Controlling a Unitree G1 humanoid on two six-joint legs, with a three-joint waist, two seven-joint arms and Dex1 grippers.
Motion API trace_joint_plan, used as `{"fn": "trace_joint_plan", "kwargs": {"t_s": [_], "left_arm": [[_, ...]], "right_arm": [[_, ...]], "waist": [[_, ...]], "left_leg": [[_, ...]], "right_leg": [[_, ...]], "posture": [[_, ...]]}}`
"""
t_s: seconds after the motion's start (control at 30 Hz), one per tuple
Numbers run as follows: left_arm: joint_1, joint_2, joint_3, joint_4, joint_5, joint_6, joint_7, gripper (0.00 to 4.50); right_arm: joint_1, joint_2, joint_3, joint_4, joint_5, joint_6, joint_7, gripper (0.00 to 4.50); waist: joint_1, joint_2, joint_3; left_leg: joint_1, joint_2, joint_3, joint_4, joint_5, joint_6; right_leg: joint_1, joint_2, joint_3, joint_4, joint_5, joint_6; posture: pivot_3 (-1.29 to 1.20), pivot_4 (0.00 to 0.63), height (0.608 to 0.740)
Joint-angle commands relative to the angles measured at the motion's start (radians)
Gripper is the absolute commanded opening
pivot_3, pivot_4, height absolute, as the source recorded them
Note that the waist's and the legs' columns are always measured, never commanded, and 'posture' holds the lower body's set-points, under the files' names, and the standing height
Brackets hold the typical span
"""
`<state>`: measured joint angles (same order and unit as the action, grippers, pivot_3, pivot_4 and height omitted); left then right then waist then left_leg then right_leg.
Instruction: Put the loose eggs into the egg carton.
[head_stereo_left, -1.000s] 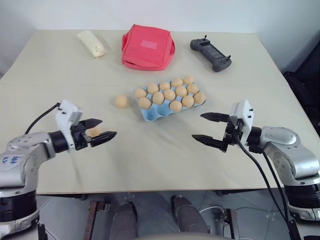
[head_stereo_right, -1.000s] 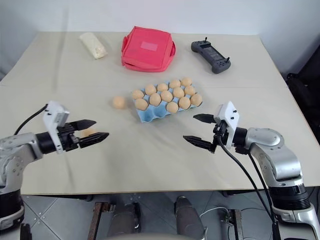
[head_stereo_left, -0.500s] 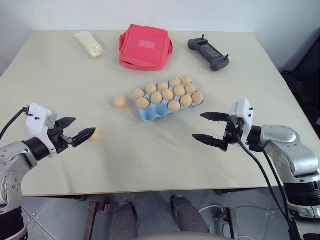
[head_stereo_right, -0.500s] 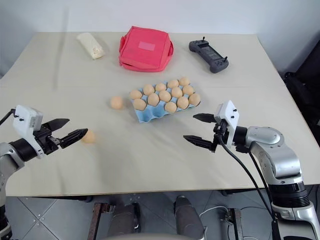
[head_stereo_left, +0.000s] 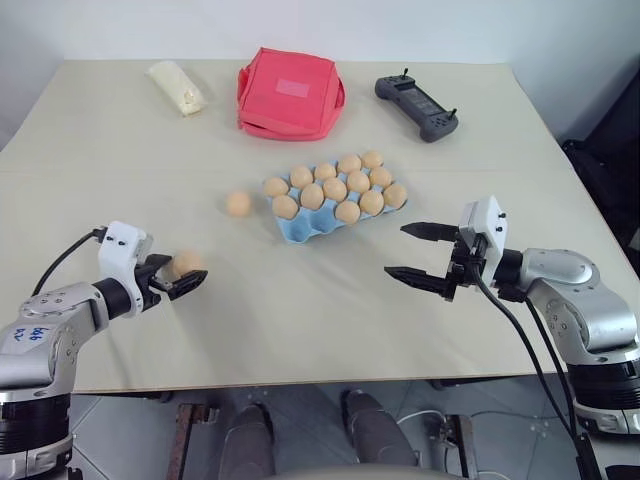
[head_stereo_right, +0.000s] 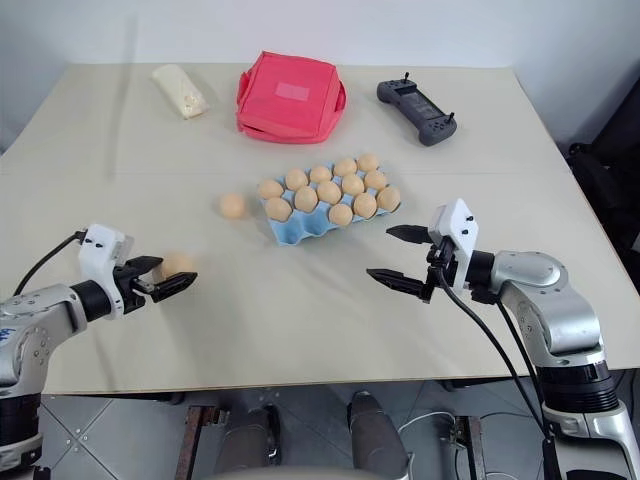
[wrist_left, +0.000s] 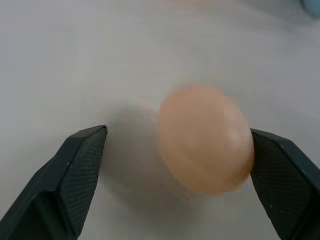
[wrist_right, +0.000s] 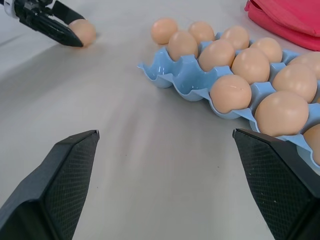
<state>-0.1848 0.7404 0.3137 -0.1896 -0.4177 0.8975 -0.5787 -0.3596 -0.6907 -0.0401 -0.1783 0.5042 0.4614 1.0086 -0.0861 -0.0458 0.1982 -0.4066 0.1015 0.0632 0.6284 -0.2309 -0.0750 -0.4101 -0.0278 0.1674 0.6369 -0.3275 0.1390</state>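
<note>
Down at the counter's (head_stereo_left: 330, 320) near left, the left gripper (head_stereo_left: 183, 283) straddles a loose egg (wrist_left: 204, 138), wide open and gripping nothing, the egg crowding one finger. Close off-centre and it could squirt away. Another egg (head_stereo_left: 238, 203) waits beside the carton (head_stereo_left: 300, 229), right gripper (head_stereo_left: 420, 254) spread empty.

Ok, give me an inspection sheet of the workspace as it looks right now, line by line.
Surface: pale table, a faint crease running across it.
Job's things: light blue egg carton holds thirteen eggs, its two near-left cups empty; one loose egg lies left of it, another egg between the left hand's fingers.
Clutter: red bag, black controller, pale packet along the far edge.
Hands: left hand open around the egg; right hand open, holding nothing, near the carton.
Cables: black cable along the right arm; another cable at the left wrist.
Surroundings: tiled floor below.
</note>
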Motion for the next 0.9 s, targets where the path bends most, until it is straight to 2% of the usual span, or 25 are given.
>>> {"fn": "trace_joint_plan", "kwargs": {"t_s": [0.03, 0.43, 0.63, 0.77, 0.9], "left_arm": [[0.006, 0.037, -0.014, 0.004, 0.014, 0.027, -0.001, 3.88], [-0.026, 0.054, 0.012, -0.04, -0.029, 0.067, -0.004, 0.05], [-0.142, 0.05, 0.006, -0.056, -0.074, 0.069, -0.014, 0.02], [-0.153, 0.065, -0.016, -0.061, -0.076, 0.068, -0.037, 0.02], [-0.141, 0.068, -0.016, -0.088, -0.094, 0.072, -0.059, 0.02]], "right_arm": [[0.011, -0.007, -0.022, -0.038, 0.009, 0.005, -0.012, 4.5], [0.012, -0.005, -0.022, -0.039, 0.007, 0.009, -0.029, 4.5], [0.017, -0.003, -0.023, -0.047, 0.01, 0.003, -0.028, 4.5], [0.023, -0.002, -0.028, -0.052, 0.009, -0.001, -0.033, 4.5], [0.035, -0.004, -0.035, -0.062, 0.011, -0.002, -0.036, 4.5]], "waist": [[-0.002, 0.0, 0.0], [-0.001, 0.0, 0.0], [0.001, -0.001, 0.0], [-0.002, -0.001, 0.0], [-0.003, -0.001, 0.0]], "left_leg": [[0.0, 0.0, 0.0, 0.0, 0.0, 0.0], [0.0, 0.0, 0.0, 0.0, 0.0, 0.0], [0.0, 0.0, 0.0, 0.0, 0.0, 0.0], [0.0, 0.0, 0.0, -0.001, 0.0, 0.0], [0.0, 0.0, 0.0, -0.002, 0.0, -0.001]], "right_leg": [[0.0, 0.0, 0.0, 0.0, 0.0, 0.0], [0.0, 0.0, 0.0, 0.0, 0.0, -0.001], [0.0, 0.0, 0.0, 0.0, 0.0, 0.0], [0.0, 0.0, 0.0, -0.001, 0.0, 0.001], [-0.001, 0.0, 0.0, -0.001, 0.007, 0.013]], "posture": [[0.0, 0.15, 0.74], [0.0, 0.15, 0.74], [0.0, 0.15, 0.74], [0.0, 0.15, 0.74], [0.0, 0.15, 0.74]]}}
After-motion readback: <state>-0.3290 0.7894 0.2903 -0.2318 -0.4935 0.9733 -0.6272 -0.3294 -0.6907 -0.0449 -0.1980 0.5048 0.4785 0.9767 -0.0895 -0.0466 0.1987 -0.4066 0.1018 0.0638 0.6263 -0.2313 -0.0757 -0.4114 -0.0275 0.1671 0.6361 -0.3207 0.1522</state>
